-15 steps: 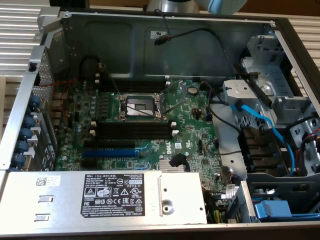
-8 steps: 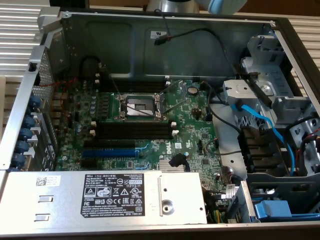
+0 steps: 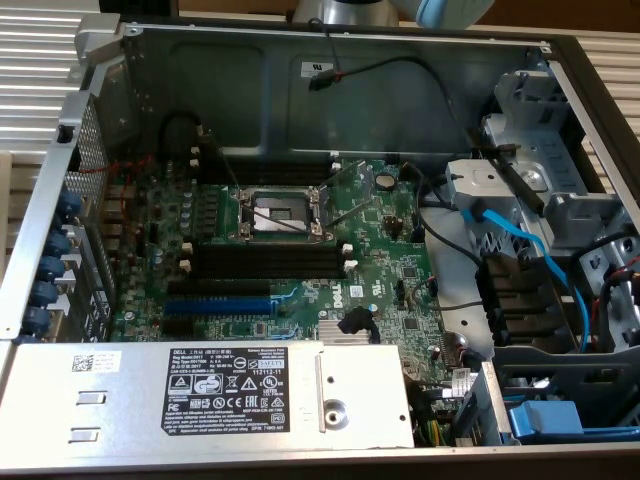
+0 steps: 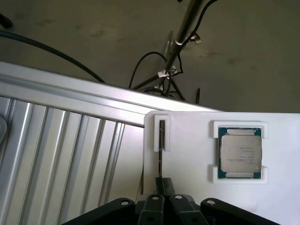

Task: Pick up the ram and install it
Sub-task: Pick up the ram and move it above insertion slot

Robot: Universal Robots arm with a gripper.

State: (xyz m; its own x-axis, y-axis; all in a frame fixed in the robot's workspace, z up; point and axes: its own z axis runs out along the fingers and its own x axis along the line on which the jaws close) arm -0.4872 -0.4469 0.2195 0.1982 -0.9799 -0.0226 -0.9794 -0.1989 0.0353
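Note:
In the wrist view the ram (image 4: 161,140) stands on edge in a narrow slot of a white tray (image 4: 192,183), showing as a thin dark strip. Its near end runs in between the black fingers of my gripper (image 4: 161,199), which are pressed together on it. The ram still sits in its slot. In the exterior view the open computer case shows the motherboard with the long black memory slots (image 3: 265,256) standing bare, just in front of the CPU socket (image 3: 277,211).
A CPU chip (image 4: 240,152) lies in its own holder on the tray. Ribbed metal surface (image 4: 56,164) beside the tray. In the case: blue expansion slot (image 3: 215,305), power supply (image 3: 230,385), drive cage with blue cables (image 3: 530,250).

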